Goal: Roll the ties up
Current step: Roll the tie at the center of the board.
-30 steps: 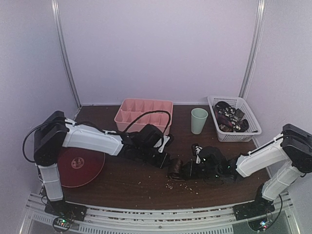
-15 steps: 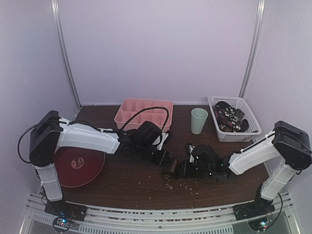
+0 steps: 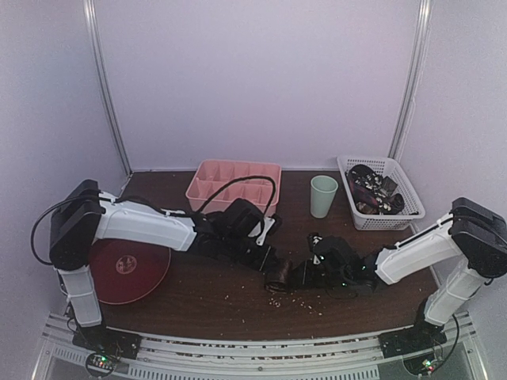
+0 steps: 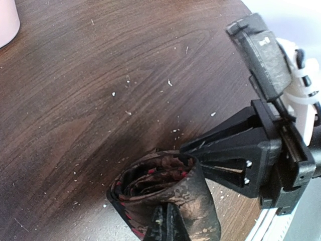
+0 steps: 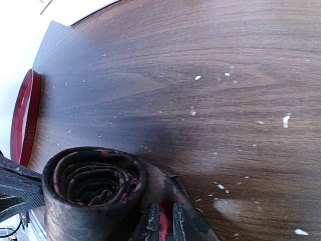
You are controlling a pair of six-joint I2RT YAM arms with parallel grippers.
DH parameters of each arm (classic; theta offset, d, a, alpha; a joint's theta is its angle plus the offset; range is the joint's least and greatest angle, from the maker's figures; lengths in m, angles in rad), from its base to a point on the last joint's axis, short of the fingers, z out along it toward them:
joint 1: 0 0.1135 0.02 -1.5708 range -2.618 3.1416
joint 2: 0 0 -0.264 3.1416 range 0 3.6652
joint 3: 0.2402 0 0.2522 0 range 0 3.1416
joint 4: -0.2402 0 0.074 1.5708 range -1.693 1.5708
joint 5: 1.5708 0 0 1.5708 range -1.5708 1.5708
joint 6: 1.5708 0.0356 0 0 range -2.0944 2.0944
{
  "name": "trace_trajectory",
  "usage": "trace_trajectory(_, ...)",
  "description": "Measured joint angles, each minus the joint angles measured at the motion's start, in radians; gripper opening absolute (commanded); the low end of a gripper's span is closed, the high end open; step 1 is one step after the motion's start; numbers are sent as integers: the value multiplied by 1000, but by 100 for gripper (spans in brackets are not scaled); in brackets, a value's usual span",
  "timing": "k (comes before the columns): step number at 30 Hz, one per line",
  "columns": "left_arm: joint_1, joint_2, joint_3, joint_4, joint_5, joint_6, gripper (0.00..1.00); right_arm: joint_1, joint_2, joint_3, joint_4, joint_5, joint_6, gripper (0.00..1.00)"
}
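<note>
- The rolled tie (image 3: 277, 276) sits on the table (image 3: 206, 299), nearer the arms than the green cup (image 3: 323, 195) and a bit to its left.
- The left gripper (image 4: 165, 227) is squeezed fully together, tips against the tie's outer wrap. Can't tell if it's pinching any cloth.
- The right gripper (image 5: 164, 227) is barely apart, at the tie's loose tail.

Tie (image 4: 168, 188): soft satiny cloth, mottled. Table (image 4: 100, 75): dark wood grain, smooth, slight sheen.
</note>
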Motion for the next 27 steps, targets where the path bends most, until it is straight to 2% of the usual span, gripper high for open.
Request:
trace_trajectory(9, -4, 24, 29, -4, 2, -4, 1, 0, -51, -24, -31, 40, -11, 14)
trace_trajectory(18, -18, 48, 53, -2, 0, -21, 1, 0, -231, -81, -51, 55, 16, 40)
trace_trajectory(23, -26, 57, 64, 0, -2, -31, 1, 11, -277, -92, -26, 49, 54, 56)
trace_trajectory(27, -32, 63, 71, 1, -4, -38, 1, 30, -267, -93, 4, 40, 77, 58)
